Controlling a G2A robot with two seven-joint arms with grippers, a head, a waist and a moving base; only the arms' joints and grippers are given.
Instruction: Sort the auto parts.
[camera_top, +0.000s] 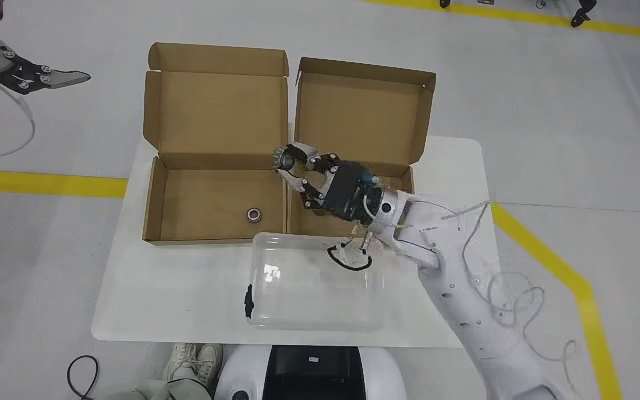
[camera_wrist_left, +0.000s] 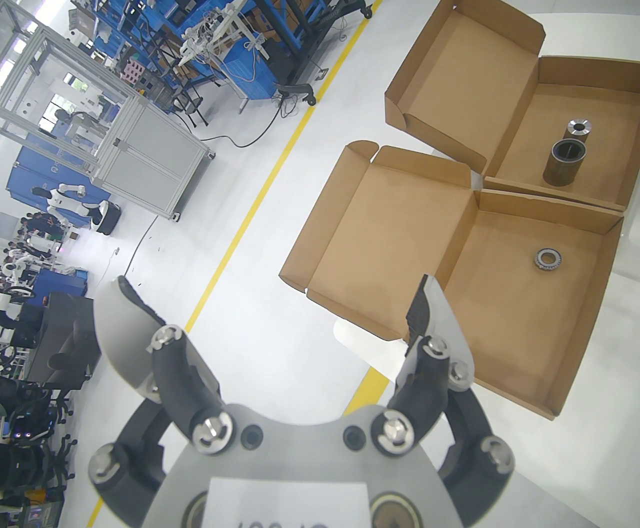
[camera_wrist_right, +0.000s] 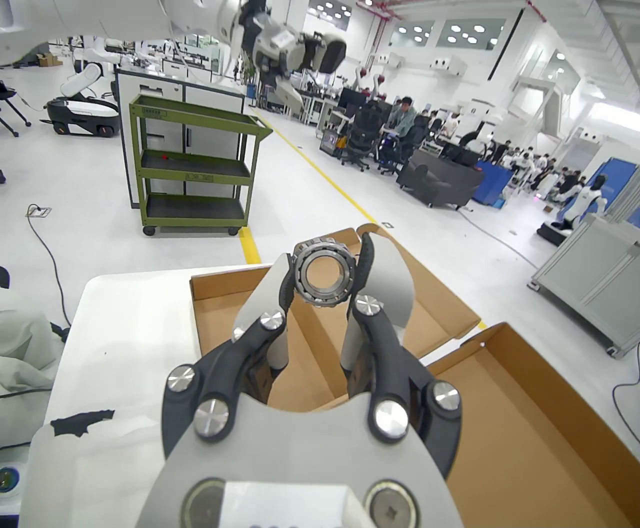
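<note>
My right gripper (camera_wrist_right: 324, 272) is shut on a steel roller bearing (camera_wrist_right: 324, 276), held up in the air. From the top it hangs at the seam between the two open cardboard boxes, the bearing (camera_top: 291, 157) level with their back walls. The left box (camera_top: 165, 225) holds a second bearing (camera_top: 253, 213) (camera_wrist_left: 550, 258), also seen from the left wrist. Two dark metal sleeves (camera_wrist_left: 565, 162) stand in the right box (camera_wrist_left: 607, 130). My left gripper (camera_wrist_left: 272, 310) is open and holds nothing, off the table's left side over the floor (camera_top: 62, 76).
A clear plastic container (camera_top: 315, 280) lies at the table's front edge, with a black piece (camera_top: 248, 300) at its left end and a black cable loop from my right arm over its back rim. Both box lids (camera_top: 215, 110) stand open at the back. White tabletop (camera_top: 440, 170) shows on the right.
</note>
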